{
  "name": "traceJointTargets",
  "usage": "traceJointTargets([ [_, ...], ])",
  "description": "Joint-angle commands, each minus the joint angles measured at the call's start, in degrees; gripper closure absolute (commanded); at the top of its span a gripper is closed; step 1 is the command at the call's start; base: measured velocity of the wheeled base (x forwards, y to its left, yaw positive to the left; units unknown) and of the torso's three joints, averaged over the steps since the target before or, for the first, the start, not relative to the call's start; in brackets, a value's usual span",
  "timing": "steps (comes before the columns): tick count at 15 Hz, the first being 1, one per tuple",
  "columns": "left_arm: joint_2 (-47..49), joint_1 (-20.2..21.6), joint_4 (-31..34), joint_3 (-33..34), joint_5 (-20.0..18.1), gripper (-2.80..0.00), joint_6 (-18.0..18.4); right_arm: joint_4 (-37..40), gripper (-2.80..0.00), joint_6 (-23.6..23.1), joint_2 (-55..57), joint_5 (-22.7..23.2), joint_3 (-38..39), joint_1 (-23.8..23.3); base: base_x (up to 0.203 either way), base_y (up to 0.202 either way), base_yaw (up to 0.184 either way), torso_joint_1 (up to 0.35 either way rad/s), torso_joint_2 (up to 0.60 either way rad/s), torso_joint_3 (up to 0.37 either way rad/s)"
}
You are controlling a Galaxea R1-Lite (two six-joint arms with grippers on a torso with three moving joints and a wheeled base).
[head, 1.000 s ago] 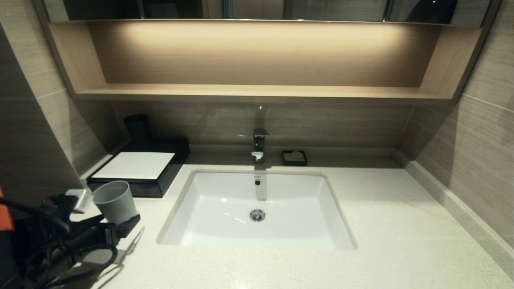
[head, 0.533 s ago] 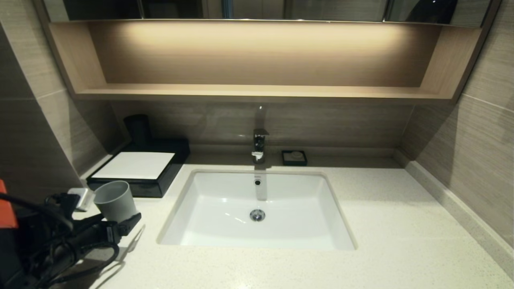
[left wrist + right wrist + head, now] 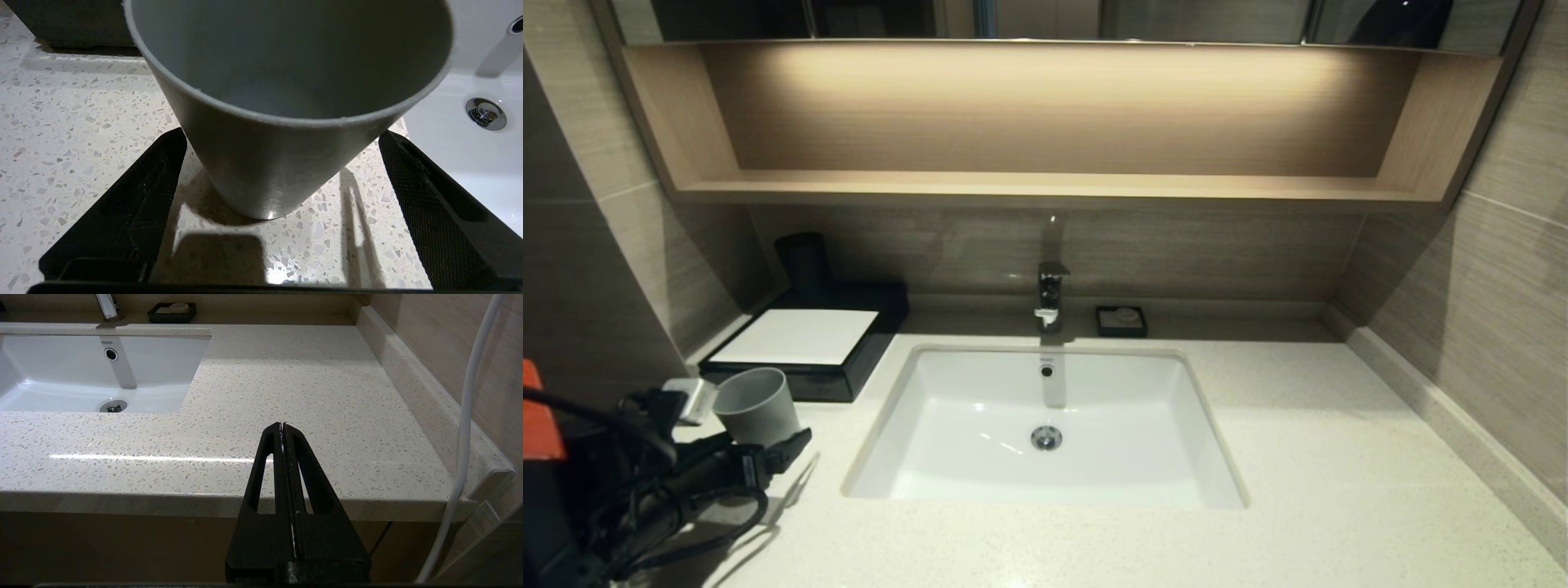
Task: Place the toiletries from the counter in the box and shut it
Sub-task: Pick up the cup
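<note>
Left claw [image 3: 282, 204] is spread wide around the grey cup [image 3: 286, 102], its fingers [image 3: 135, 204] apart from the cup's wall, on the tabletop [image 3: 1339, 457] left of the sink [image 3: 1045, 425]. Behind the cup sits the box [image 3: 805, 347], drawer shut. Right claw [image 3: 282, 428] is clenched on nothing, at the tabletop's near edge.

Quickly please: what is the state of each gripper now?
Left gripper: open, fingers on either side of the grey cup, not clamping it.
Right gripper: shut, holding nothing, at the counter edge.
</note>
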Motion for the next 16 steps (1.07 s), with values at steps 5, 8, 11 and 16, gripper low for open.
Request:
traceJointTargets([
  [5,1.0,0.0,-0.5,-1.5,-0.1,-2.8,-0.1,0.0,0.0,0.0,0.0,0.0,0.1,0.0,0.0,0.0,0.0,0.0,0.0,0.0],
  [8,1.1,0.0,-0.5,-2.1,-0.1,-2.8,-0.4,-0.1,0.0,0.0,0.0,0.0,0.1,0.0,0.0,0.0,0.0,0.0,0.0,0.0],
  [11,1.2,-0.3,-0.5,-2.6,-0.1,-2.8,-1.3,0.0,0.0,0.0,0.0,0.0,0.1,0.0,0.0,0.0,0.0,0.0,0.0,0.0],
  [16,1.8,-0.3,-0.5,-3.6,-0.1,-2.8,-1.6,0.0,0.0,-0.1,0.0,0.0,0.1,0.0,0.0,0.0,0.0,0.0,0.0,0.0],
])
